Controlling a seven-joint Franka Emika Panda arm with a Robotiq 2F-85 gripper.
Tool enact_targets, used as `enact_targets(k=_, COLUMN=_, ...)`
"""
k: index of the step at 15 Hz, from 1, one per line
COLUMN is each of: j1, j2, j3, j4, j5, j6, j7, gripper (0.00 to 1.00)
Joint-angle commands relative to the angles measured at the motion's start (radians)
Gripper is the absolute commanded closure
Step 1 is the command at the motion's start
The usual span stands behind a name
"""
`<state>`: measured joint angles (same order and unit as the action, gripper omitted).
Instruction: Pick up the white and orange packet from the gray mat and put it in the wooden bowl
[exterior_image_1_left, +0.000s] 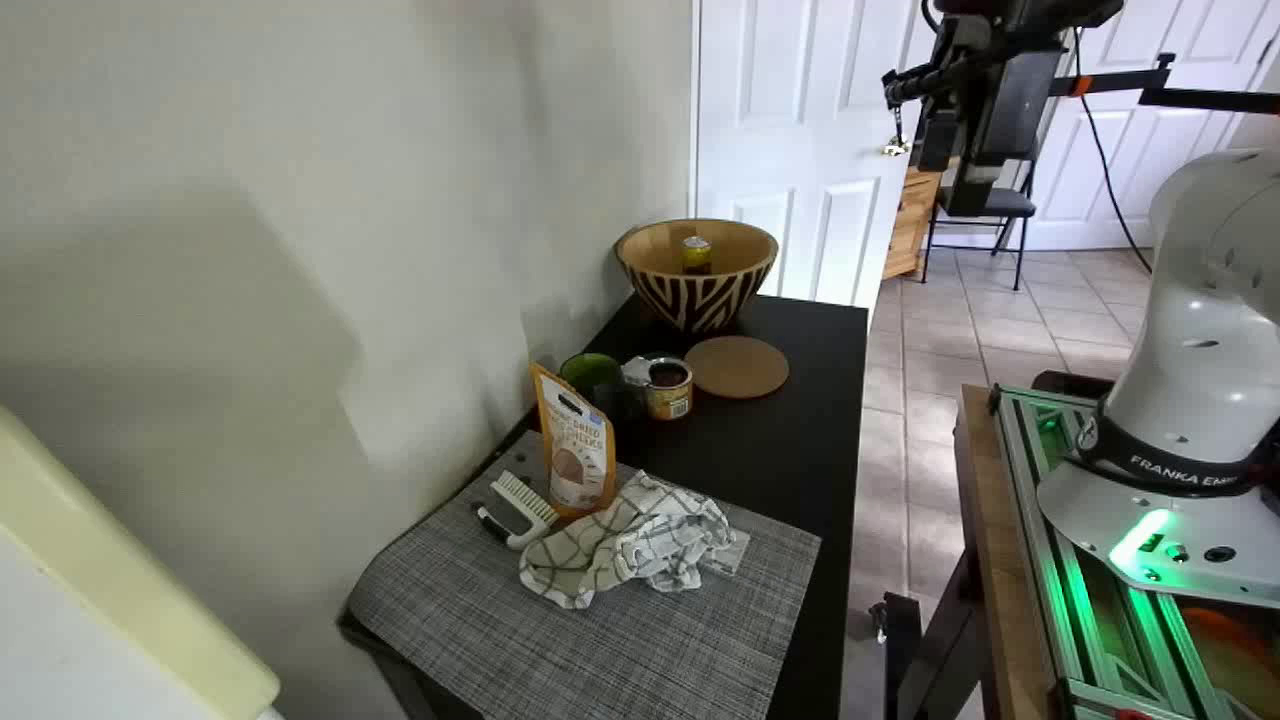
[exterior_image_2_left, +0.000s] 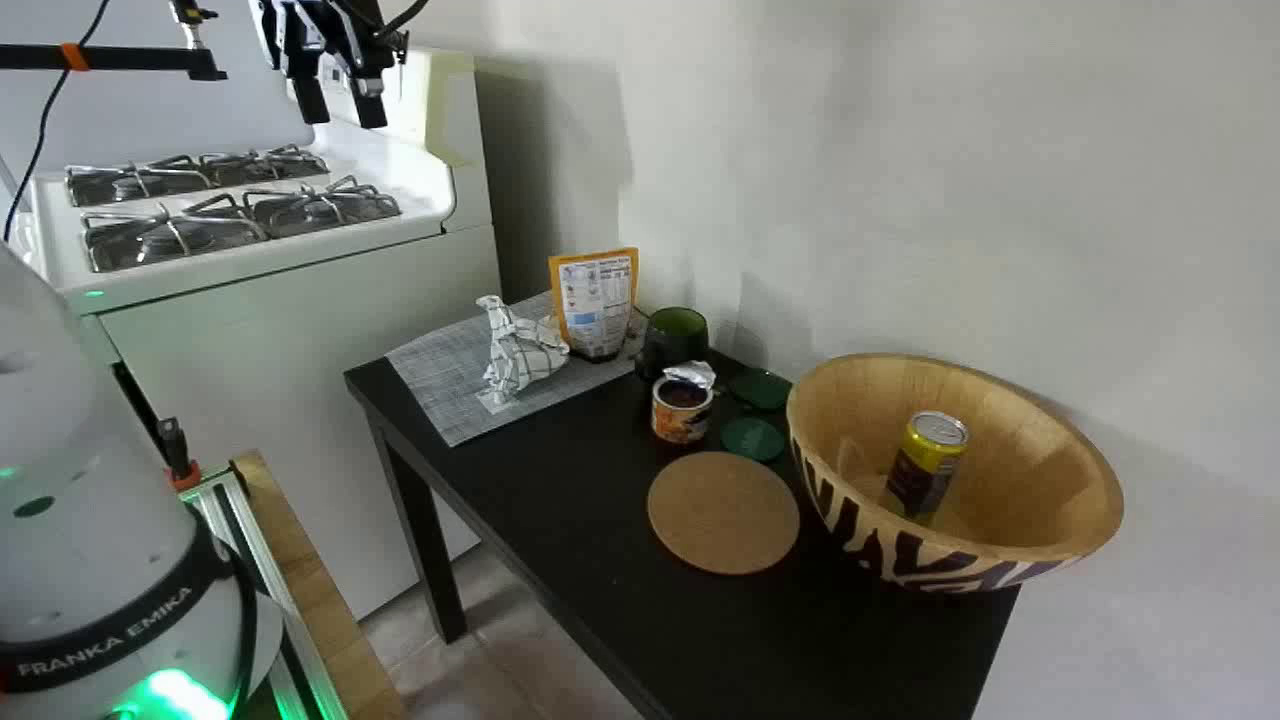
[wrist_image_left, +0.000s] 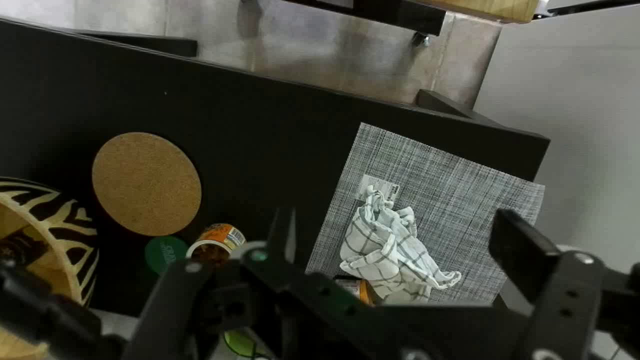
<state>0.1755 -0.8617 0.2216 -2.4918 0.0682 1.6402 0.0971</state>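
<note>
The white and orange packet (exterior_image_1_left: 578, 450) stands upright on the gray mat (exterior_image_1_left: 620, 650), beside a cloth. In an exterior view its printed back shows (exterior_image_2_left: 597, 305); in the wrist view only a bit of it (wrist_image_left: 364, 292) shows, the rest hidden behind the gripper. The wooden bowl (exterior_image_1_left: 690, 298) with dark zebra stripes stands at the table's other end; it also shows in an exterior view (exterior_image_2_left: 930, 562) and partly in the wrist view (wrist_image_left: 70, 220). My gripper (exterior_image_2_left: 343, 112) is open and empty, high above the table, its fingers (wrist_image_left: 395, 218) spread wide apart.
A checked cloth (exterior_image_1_left: 640, 540) and a brush (exterior_image_1_left: 518, 510) lie by the packet. A dark green mug (exterior_image_2_left: 675, 340), an opened can (exterior_image_2_left: 682, 410), green lids (exterior_image_2_left: 753, 439) and a cork disc (exterior_image_2_left: 723, 512) stand between mat and bowl. A yellow can (exterior_image_2_left: 928, 460) is in the bowl.
</note>
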Motion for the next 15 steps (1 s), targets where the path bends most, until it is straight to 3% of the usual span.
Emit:
enact_targets(k=1, j1=0.001, j2=0.001, j3=-0.001, j4=0.003, j5=-0.001, j6=-0.002, j7=0.001, gripper=0.00)
enact_targets(k=14, j1=0.001, j2=0.001, j3=-0.001, j4=0.003, j5=-0.001, j6=-0.002, j7=0.001, gripper=0.00)
enact_targets(k=15, j1=-0.017, j2=0.016, j3=0.011, j4=0.004, j5=0.006, j6=0.022, j7=0.045, gripper=0.00)
